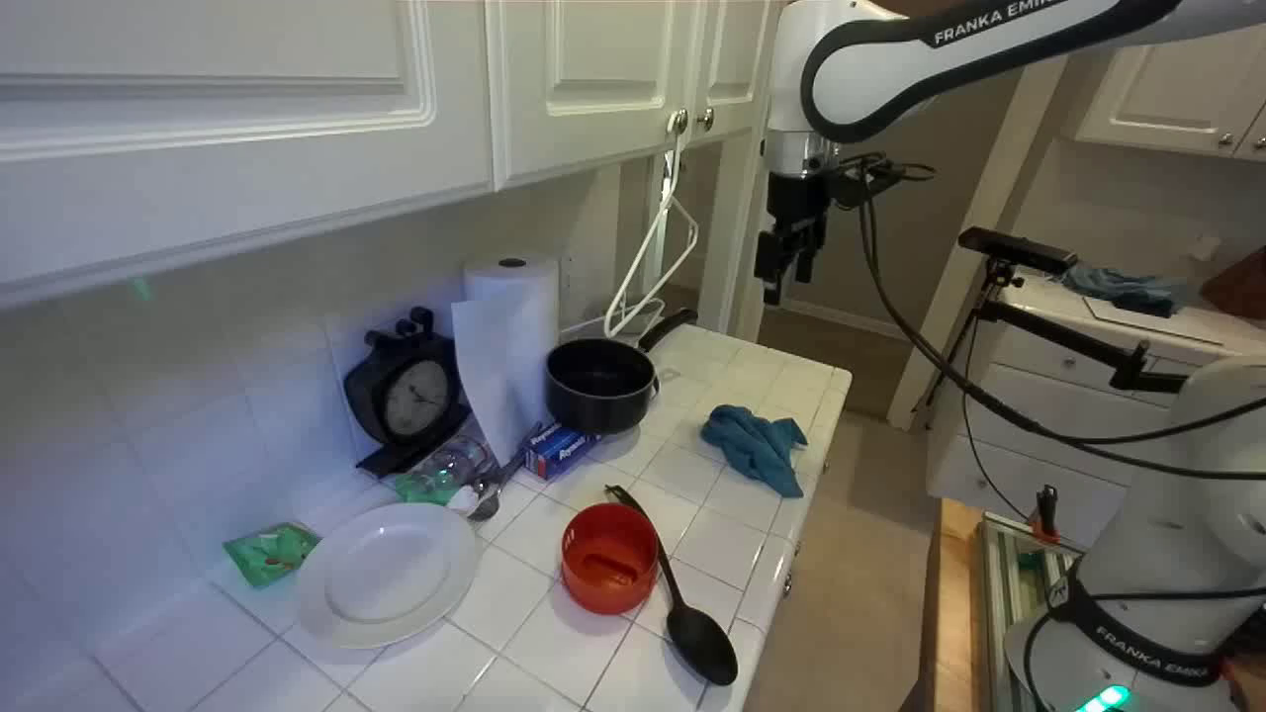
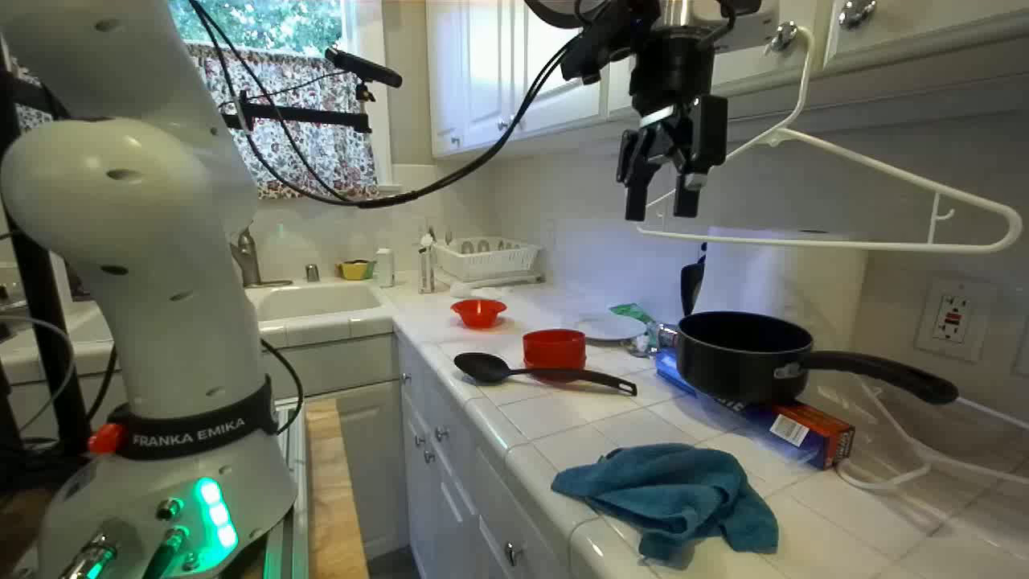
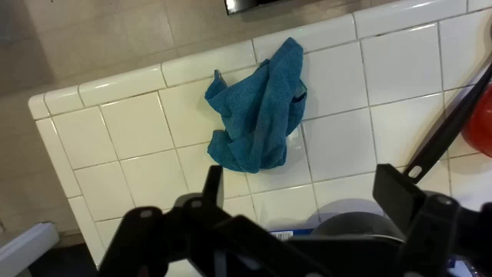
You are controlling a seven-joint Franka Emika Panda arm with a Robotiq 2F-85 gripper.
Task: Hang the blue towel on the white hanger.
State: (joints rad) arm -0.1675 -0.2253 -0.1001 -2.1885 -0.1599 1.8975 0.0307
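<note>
A crumpled blue towel (image 1: 757,447) lies on the white tiled counter near its front edge. It also shows in an exterior view (image 2: 675,498) and in the wrist view (image 3: 261,115). The white hanger (image 2: 844,242) hangs by its hook from a cabinet knob, above the pot; it also shows in an exterior view (image 1: 644,244). My gripper (image 2: 662,211) is open and empty, pointing down, high above the counter at about the hanger's height. In the wrist view the fingers (image 3: 300,175) are wide apart, with the towel ahead of them and apart from them.
A black pot (image 2: 744,354) rests over a blue foil box (image 2: 804,438), its handle sticking out. A black spoon (image 1: 700,638) and red cup (image 1: 608,559) stand further along, with a plate (image 1: 460,593). Paper towel (image 1: 514,346) and a black clock-like object (image 1: 415,396) line the wall. Cabinets hang above.
</note>
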